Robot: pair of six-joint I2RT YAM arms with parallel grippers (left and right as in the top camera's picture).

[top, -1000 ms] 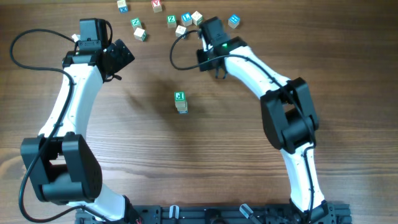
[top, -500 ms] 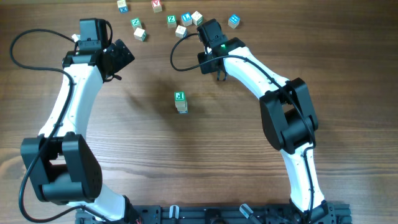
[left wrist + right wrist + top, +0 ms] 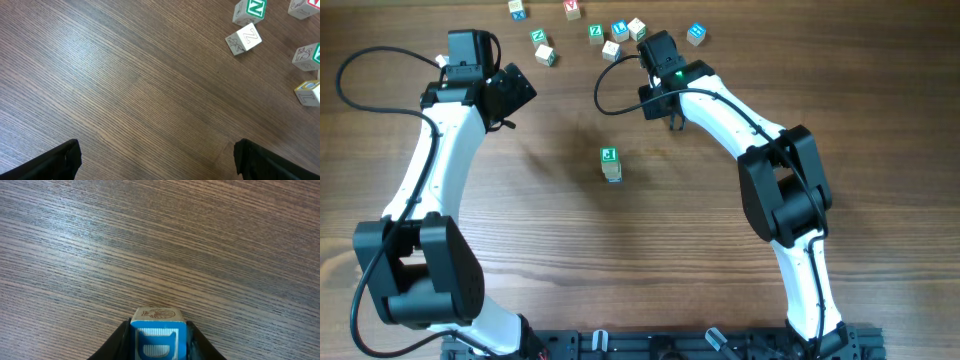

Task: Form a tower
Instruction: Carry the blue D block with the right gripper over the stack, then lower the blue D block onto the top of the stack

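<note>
- Tower (image 3: 611, 165): short one-cube-wide stack, green lettered face on top, alone at mid-bench. Well apart from both arms and from the loose cubes, likely so that another cube can come straight down onto it.
- Blue D cube (image 3: 159, 339): clamped between the right jaws, which press on its two side faces, with the lettered face turned to the wrist camera. Probably meant as the next storey. Resting on the bench (image 3: 150, 240) or just off it: cannot tell.
- Right arm (image 3: 740, 110): stretched far forward, wrist tipped toward the bench beside the scatter of loose cubes (image 3: 611, 48) at the far edge. Reach suits picking from that supply.
- Left jaws: spread wide, holding nothing, only wood grain between the tips.
- Left arm (image 3: 430, 150): extended forward on its own side. Wrist camera looking toward a green N cube (image 3: 249, 11) and a pale Z cube (image 3: 243, 39), near neither. Seemingly parked out of the right arm's way.
</note>
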